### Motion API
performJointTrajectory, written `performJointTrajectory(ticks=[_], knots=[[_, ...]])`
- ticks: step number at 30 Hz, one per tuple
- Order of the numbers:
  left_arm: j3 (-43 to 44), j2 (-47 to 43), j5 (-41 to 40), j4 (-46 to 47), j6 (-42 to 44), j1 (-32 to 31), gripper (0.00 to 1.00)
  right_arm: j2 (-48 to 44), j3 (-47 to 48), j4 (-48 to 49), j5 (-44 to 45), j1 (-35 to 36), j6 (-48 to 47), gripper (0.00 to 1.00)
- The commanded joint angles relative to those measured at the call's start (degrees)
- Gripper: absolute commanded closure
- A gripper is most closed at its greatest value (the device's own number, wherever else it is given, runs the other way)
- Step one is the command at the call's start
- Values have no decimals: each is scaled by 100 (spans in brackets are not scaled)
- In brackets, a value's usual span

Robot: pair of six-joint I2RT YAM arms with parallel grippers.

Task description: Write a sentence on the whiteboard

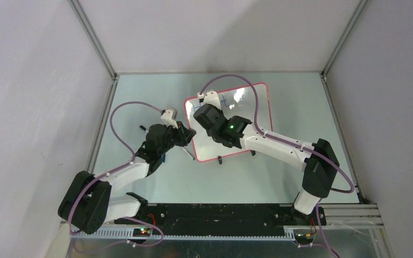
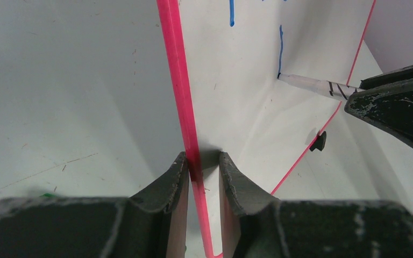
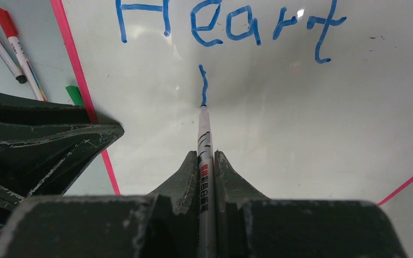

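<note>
The whiteboard [image 1: 247, 107], glossy white in a thin red frame, lies tilted mid-table. Blue lettering of the sentence [image 3: 231, 27] reads "Heart" along the top, with a short blue stroke [image 3: 203, 86] just below it. My right gripper [image 3: 206, 156] is shut on a white marker [image 3: 204, 134], and the marker's tip touches the board at the lower end of that stroke. In the top view the right gripper [image 1: 205, 107] hovers over the board's left part. My left gripper [image 2: 203, 161] straddles the board's red left edge [image 2: 180, 80] and is shut on it.
Loose markers lie on the table left of the board: a red-capped one [image 3: 12, 40], a black-tipped one [image 3: 0, 48] and a green one [image 3: 75, 95]. A small black foot [image 2: 318, 142] sticks out at the board's near edge. Grey walls enclose the table.
</note>
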Motion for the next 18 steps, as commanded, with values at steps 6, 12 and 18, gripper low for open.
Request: performJointTrajectory(ticks=[6, 12, 18], knots=[[164, -79, -178, -57, 301, -74, 77, 78, 308, 144, 74, -43, 2, 100], [171, -65, -171, -43, 300, -79, 76, 81, 374, 132, 72, -77, -26, 100], [172, -61, -169, -48, 303, -91, 76, 78, 448, 117, 59, -132, -79, 100]])
